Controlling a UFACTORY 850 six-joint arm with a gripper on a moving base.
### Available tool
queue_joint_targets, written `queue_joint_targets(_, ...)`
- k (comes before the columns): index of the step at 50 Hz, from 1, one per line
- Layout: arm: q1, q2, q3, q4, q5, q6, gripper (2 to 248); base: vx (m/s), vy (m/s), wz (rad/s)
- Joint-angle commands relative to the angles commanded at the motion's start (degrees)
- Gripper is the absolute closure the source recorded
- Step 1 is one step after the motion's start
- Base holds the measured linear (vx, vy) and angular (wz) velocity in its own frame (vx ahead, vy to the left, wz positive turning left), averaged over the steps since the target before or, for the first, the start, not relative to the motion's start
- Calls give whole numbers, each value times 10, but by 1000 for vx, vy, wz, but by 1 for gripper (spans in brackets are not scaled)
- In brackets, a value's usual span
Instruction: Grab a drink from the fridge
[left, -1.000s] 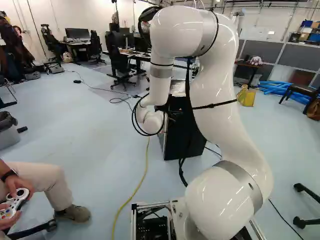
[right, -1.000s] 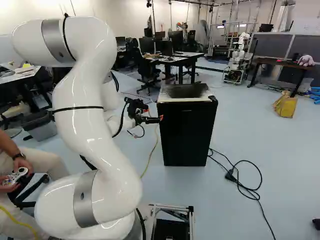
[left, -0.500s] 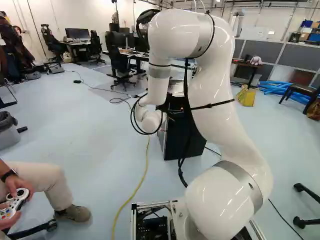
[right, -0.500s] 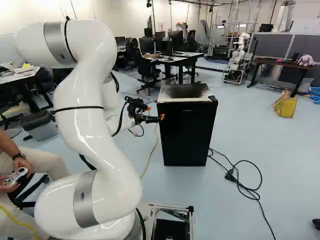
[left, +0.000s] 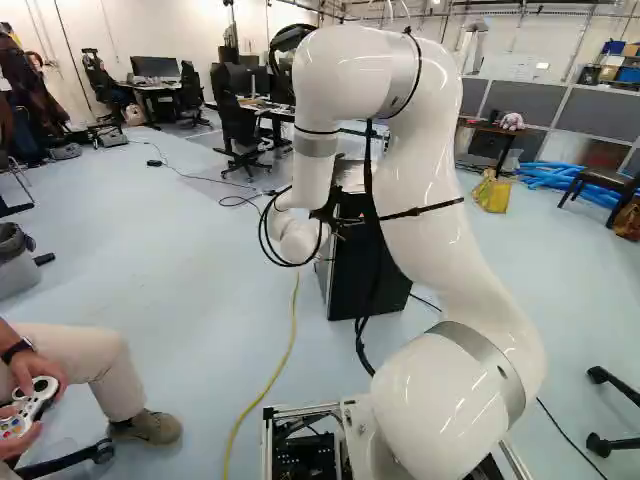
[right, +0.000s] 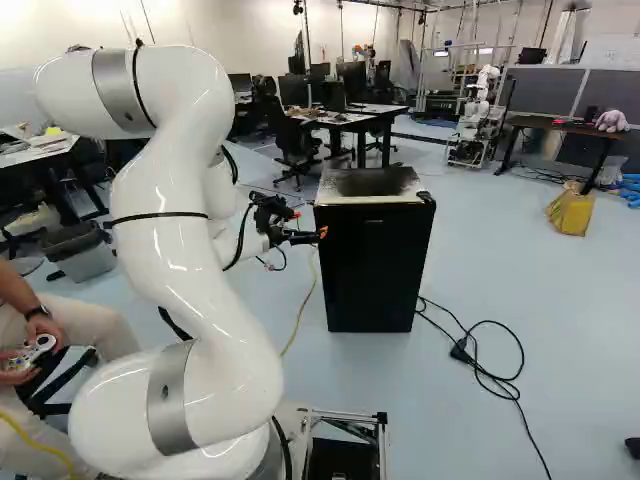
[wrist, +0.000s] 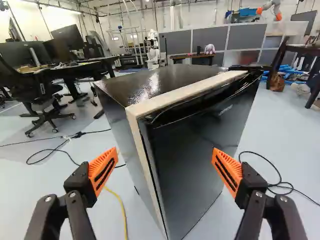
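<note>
The arm (left: 420, 150) was glossy white and tubular, with rounded elbows. In the left base view a satin grey ring (left: 490, 365) banded it at four o'clock, another (left: 405, 75) at one o'clock. Thin black straps (left: 435, 208) circled the white shell, and black cable loops (left: 262, 240) hung at nine o'clock. At six o'clock sat a silver metal frame (left: 300, 409) around dark electronics (left: 305, 460). The hand (right: 320, 235) was black, its two fingers dotted with round metallic screws (wrist: 72, 195) and tipped with ribbed, slotted orange pads (wrist: 103, 172)
</note>
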Motion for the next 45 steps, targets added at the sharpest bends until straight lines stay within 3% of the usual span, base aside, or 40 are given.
queue_joint_targets(45,-15,-27,-45,31,21,0,3,0,0,0)
